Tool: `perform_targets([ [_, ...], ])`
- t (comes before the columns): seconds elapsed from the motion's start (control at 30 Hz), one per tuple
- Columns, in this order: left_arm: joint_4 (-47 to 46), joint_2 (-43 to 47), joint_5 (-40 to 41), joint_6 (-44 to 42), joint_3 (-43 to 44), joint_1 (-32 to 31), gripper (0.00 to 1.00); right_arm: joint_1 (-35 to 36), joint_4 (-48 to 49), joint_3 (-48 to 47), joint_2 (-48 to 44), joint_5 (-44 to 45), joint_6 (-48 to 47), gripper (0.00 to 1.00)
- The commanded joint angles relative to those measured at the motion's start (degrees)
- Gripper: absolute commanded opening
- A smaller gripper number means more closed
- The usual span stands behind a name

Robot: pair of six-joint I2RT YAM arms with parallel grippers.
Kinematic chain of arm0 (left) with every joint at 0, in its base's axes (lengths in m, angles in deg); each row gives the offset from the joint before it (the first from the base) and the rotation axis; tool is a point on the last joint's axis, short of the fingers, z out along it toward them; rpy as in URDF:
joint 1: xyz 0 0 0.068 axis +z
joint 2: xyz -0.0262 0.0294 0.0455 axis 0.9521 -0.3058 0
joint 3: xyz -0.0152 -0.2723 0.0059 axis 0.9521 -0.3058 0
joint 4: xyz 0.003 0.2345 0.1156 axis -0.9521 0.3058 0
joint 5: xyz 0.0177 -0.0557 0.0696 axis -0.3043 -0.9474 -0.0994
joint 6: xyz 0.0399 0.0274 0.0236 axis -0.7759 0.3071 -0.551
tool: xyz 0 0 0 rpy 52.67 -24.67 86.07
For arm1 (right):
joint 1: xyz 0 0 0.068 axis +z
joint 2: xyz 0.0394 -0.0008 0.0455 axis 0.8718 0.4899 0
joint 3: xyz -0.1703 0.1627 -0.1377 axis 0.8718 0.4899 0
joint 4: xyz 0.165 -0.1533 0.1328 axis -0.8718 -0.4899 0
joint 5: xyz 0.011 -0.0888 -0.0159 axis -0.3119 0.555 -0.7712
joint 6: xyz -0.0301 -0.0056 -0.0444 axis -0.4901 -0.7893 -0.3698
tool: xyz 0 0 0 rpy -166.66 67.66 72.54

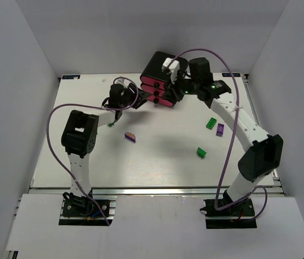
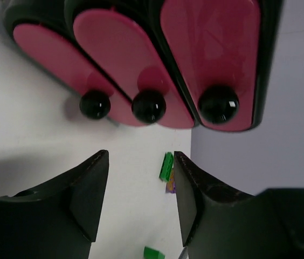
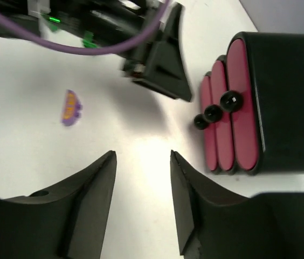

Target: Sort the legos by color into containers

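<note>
Top view: the drawer box [image 1: 154, 63] sits at 12 o'clock on the counter [image 1: 87, 162]. Its three pink drawers [image 1: 153, 89] face 6 o'clock and, as far as I can tell, are all pushed in. The left gripper [image 1: 139, 100] comes at the front from 9 o'clock, the right gripper [image 1: 180, 89] from 3 o'clock; too small here to read their fingers. Loose legos: purple-yellow lego [image 1: 130, 137] near centre at 8 o'clock, green lego [image 1: 211, 123] w/ purple lego [image 1: 220, 129] just beside it at 3 o'clock, second green lego [image 1: 201, 152] at 4 o'clock.

Left wrist view: left fingers [image 2: 90, 194] spread fairly wide, nothing between them, aimed at the knobs [image 2: 149, 106] at 12 o'clock but apart from them.

Right wrist view: right fingers [image 3: 95, 199] also parted & empty. Drawers at 2 o'clock, left gripper at 12 o'clock near the knobs, its purple cable [image 3: 82, 49] slung across at 11 o'clock.

Progress, my read: barely begun. No drawer open, at least four bricks out on the counter, drawer contents hidden. Left to do: open a drawer, then pick & drop by colour.

In the way: both grippers crowd one drawer front, so a clash looks likely. The knobs sit close together, so it's easy to catch the wrong one.
</note>
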Motion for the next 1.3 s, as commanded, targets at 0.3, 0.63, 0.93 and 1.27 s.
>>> perform_targets([
  [0.3,0.65,-12.86,-2.74,5.61,19.5,-1.72,0.65,-11.56,3.31,4.61,-4.32,-14.97,12.31,0.47],
  [0.63,0.21,-14.01,-4.5,6.93,18.72,-2.26,0.58,-14.64,5.51,6.19,-4.41,-16.2,13.45,0.48],
  [0.93,1.26,-15.06,-4.5,6.93,19.24,-3.31,0.53,-16.31,5.6,6.46,-4.24,-17.44,13.63,0.48],
  [1.27,2.32,-16.3,-4.5,6.67,21.27,-4.37,0.38,-17.72,5.34,7.69,-5.12,-17.52,13.37,0.53],
])
